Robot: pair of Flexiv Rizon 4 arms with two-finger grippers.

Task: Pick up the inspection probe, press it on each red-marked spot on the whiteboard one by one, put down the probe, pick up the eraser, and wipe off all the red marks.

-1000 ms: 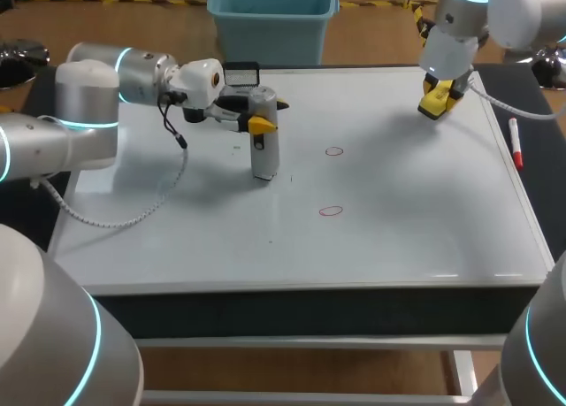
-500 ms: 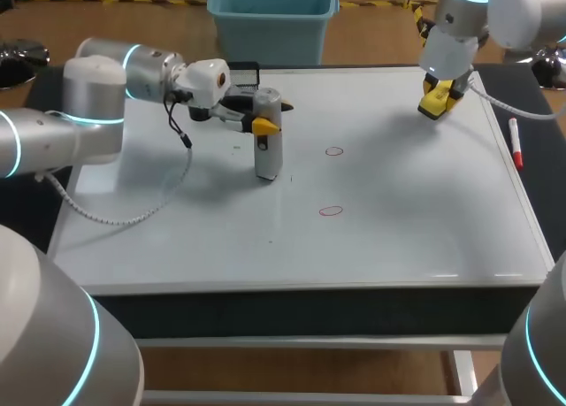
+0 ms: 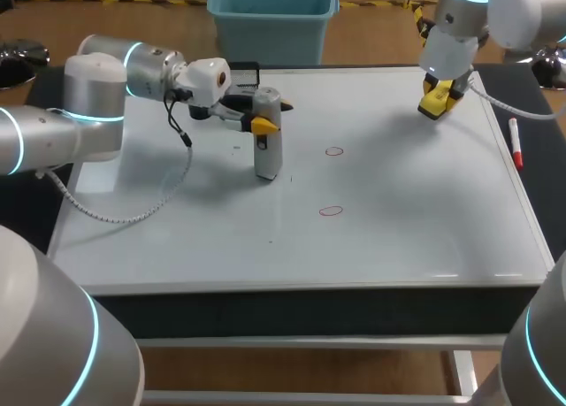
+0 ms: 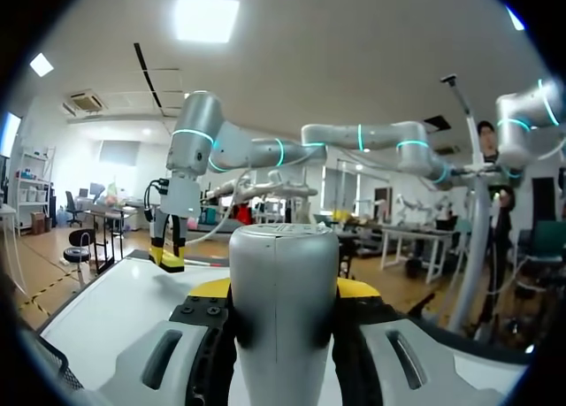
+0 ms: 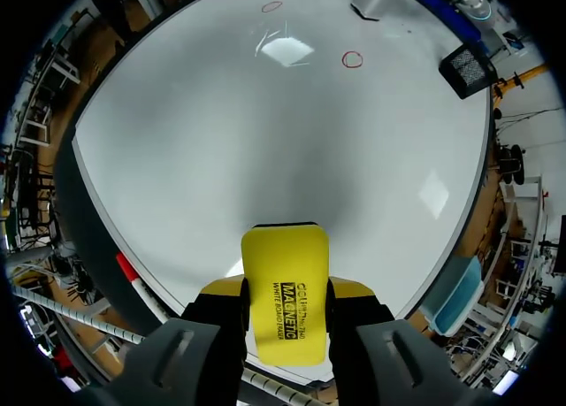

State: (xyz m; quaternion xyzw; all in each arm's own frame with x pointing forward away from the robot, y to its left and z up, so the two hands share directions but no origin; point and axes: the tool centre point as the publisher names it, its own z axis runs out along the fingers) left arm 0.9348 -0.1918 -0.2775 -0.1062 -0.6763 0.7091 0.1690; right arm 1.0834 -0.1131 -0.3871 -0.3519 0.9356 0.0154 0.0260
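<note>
The left gripper [image 3: 270,114] was clamped on the upper part of a silver-grey cylindrical inspection probe [image 3: 267,154], one yellow-tipped finger on each side of the barrel, as the left wrist view confirmed with the rounded metal body [image 4: 283,282] filling the gap between the two fingers. The probe stood upright over the white glossy whiteboard [image 3: 398,211], in its far left-centre part, with its lower end at the surface; whether it actually pressed on the board could not be told. It was to the left of the farther small red oval mark [image 3: 333,151] and apart from it, while a second red oval mark [image 3: 331,210] lay nearer the front edge, also untouched. A black mesh holder [image 3: 240,70] sat just behind the probe at the board's far edge. The right gripper [image 3: 439,101] hung over the far right corner of the board, its fingers closed on a yellow rectangular eraser [image 5: 285,291] held clear of the surface. A red-and-white marker pen [image 3: 515,142] lay along the right edge, off the whiteboard.
</note>
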